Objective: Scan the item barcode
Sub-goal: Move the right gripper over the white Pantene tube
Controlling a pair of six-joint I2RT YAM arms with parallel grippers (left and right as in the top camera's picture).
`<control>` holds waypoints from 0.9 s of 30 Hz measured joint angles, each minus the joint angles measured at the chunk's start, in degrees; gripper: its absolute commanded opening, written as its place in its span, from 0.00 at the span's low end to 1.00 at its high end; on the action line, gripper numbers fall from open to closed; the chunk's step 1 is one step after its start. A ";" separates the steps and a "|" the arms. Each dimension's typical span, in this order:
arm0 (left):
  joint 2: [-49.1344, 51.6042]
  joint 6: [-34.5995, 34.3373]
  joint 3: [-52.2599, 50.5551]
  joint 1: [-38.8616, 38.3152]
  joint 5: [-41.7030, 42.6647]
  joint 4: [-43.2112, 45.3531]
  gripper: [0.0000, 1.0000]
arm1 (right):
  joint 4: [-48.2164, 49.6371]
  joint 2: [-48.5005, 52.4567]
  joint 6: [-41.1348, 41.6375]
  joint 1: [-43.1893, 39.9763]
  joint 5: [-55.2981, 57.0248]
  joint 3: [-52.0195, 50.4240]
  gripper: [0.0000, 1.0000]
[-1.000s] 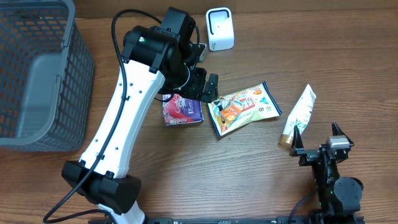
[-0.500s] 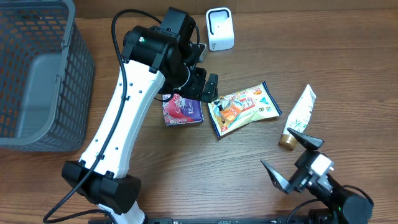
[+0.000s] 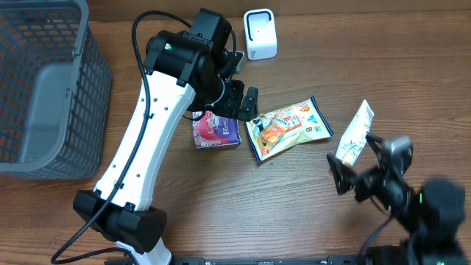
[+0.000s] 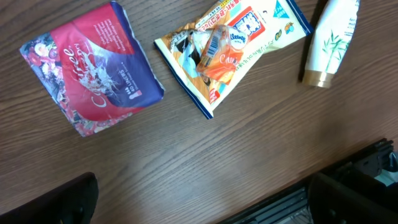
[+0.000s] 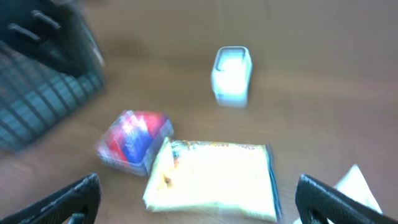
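Snack packet [image 3: 288, 129] is flat on the table [image 3: 294, 213], roughly mid-table, lying at a tilt with its printed face up. The left wrist view shows a striped barcode-like patch on that face, too small to read. A red/purple pouch [image 3: 215, 129] is just left of it, also flat; there's a thin strip of wood between them, so they aren't touching. A white tube [image 3: 354, 137] lies to the packet's right, clearly apart, with the gold cap end pointing to the robot side. The white scanner [image 3: 260, 34] stands at the far edge, beyond the packet and well apart from it. A grey mesh basket [image 3: 96, 81] sits far left, well clear of everything. The left gripper [image 3: 244, 105] hangs over the gap between the pouch top and the packet's left corner. Its jaws are spread wide and nothing is in them: the wrist cam shows both fingers at the bottom corners of the frame, bare wood between, and the pouch, packet and tube all below and untouched. The right gripper [image 3: 355, 160] is at the near right, blurred in overhead, and overlaps the tube's cap end from that angle; I can't tell if there's contact. Its jaws are also fully spread and empty. The right wrist cam is badly smeared but shows both fingers at the bottom corners, the packet ahead between them, the pouch to its left, the scanner beyond and a tube corner at lower right.
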 measured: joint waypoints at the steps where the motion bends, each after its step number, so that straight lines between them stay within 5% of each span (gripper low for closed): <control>1: 0.00 0.00 -0.02 0.02 0.02 -0.02 1.00 | -3.78 5.14 -0.79 0.00 1.16 3.69 1.00; 7: 0.00 0.00 -0.09 0.00 0.00 0.02 1.00 | -14.75 28.61 -2.25 -0.02 3.74 17.73 1.00; 16: 0.00 -0.02 -0.13 0.00 -0.02 0.02 1.00 | -18.95 52.54 -0.74 -0.02 -0.52 19.69 1.00; 27: 0.00 0.00 -0.15 0.02 0.00 0.02 1.00 | -17.90 55.08 12.20 -8.52 5.14 24.33 1.00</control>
